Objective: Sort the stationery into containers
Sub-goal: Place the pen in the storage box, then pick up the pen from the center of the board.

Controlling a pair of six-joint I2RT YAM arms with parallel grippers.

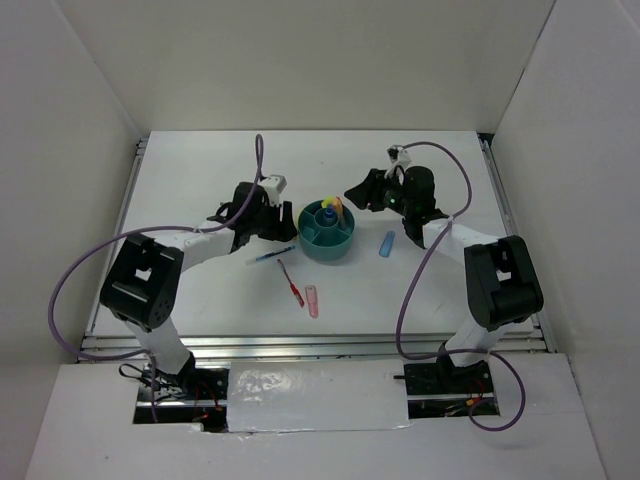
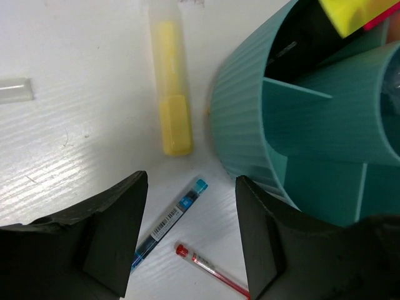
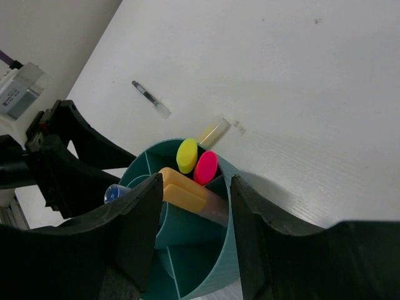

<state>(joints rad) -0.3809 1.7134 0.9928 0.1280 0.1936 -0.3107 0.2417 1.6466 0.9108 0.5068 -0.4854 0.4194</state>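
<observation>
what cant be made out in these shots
Left wrist: far end of the red pen hidden under the left fingers.
Right wrist: blue-capped bottle mostly behind the right fingers.
Top external: items in the teal bowl too small to tell apart.

Seeing white table carrying teal organiser bowl — blue pen, red pen, pink marker lying near-left of it, light-blue marker right, yellow marker beside its wall.

I am working in a robotics lab cell: plain white panels are boxing in my white worktop, metal rails are edging it, and purple cables are looping off my left arm and right arm, bolted at the frame's bottom.
</observation>
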